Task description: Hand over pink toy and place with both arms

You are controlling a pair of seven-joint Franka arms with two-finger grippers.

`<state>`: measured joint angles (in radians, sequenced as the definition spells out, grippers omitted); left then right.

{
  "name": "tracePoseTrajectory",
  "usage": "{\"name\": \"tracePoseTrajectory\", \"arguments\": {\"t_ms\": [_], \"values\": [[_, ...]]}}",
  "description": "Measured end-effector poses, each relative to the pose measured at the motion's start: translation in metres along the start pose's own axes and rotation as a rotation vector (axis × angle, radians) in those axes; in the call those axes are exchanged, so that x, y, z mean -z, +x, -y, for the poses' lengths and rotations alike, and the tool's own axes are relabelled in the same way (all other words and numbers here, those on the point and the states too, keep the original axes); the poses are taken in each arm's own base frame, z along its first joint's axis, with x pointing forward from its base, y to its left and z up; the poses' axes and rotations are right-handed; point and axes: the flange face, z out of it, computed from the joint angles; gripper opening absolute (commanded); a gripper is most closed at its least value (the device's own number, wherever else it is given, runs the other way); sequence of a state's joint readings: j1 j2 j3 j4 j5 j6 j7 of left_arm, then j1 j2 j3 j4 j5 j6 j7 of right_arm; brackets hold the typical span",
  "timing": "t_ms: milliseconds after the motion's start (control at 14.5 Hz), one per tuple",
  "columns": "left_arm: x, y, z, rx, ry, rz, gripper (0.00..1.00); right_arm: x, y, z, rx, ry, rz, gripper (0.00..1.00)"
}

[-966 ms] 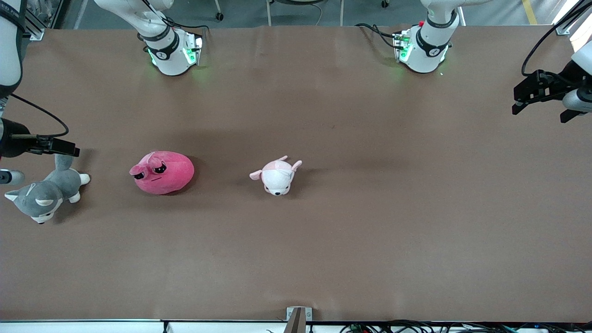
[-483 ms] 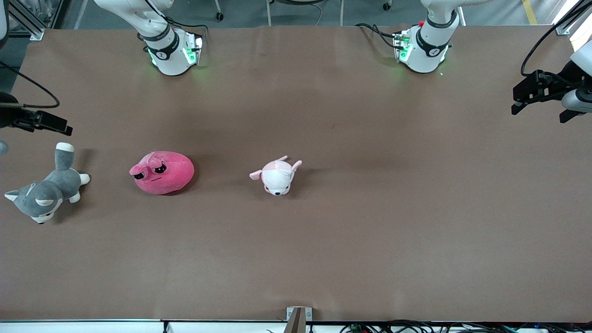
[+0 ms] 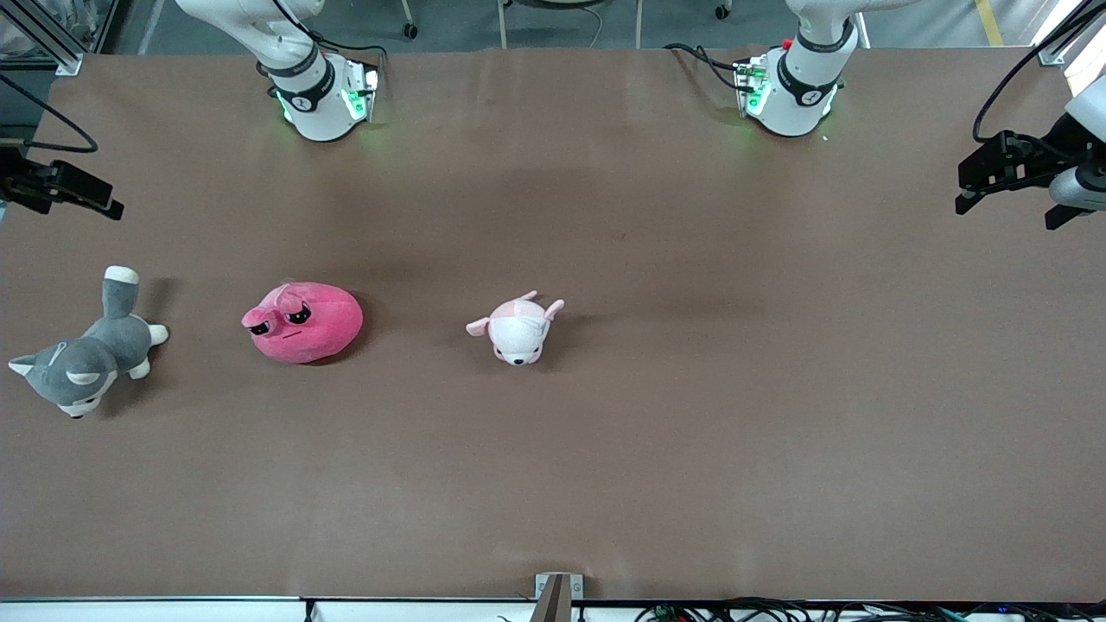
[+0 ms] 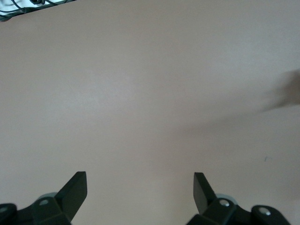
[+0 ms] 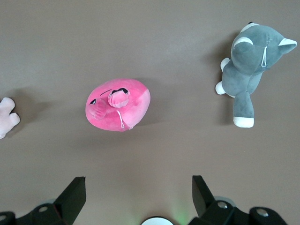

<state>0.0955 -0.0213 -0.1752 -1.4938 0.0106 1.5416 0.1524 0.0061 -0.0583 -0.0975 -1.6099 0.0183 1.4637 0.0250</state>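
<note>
The pink toy (image 3: 302, 321) lies on the brown table (image 3: 691, 415) toward the right arm's end, face toward the front camera. It also shows in the right wrist view (image 5: 118, 104). My right gripper (image 3: 95, 197) hangs high over the table's edge at the right arm's end, open and empty, apart from the toy; its own view shows it (image 5: 138, 192) open. My left gripper (image 3: 1008, 212) waits over the table's edge at the left arm's end, open and empty, and in its own view (image 4: 139, 190) it is over bare table.
A grey-and-white husky plush (image 3: 82, 356) lies beside the pink toy at the right arm's end, also in the right wrist view (image 5: 248, 70). A pale pink-and-white puppy plush (image 3: 517, 328) lies near the table's middle. The arm bases (image 3: 324, 95) stand along the table's edge.
My right gripper has moved from over the husky's tail up and away toward the table's edge. The plush toys and the left arm have not moved.
</note>
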Motion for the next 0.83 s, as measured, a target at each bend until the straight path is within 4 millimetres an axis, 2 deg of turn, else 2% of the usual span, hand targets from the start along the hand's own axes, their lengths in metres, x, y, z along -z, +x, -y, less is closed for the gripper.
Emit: {"name": "tracePoseTrajectory", "arguments": {"t_ms": [483, 828], "values": [[0.0, 0.0, -0.002, 0.056, 0.0, 0.0, 1.0, 0.027, -0.021, -0.001, 0.004, 0.007, -0.053, 1.0], [0.0, 0.001, -0.004, 0.072, -0.02, -0.002, 1.0, 0.026, -0.022, 0.009, 0.043, 0.005, -0.049, 1.0]]}}
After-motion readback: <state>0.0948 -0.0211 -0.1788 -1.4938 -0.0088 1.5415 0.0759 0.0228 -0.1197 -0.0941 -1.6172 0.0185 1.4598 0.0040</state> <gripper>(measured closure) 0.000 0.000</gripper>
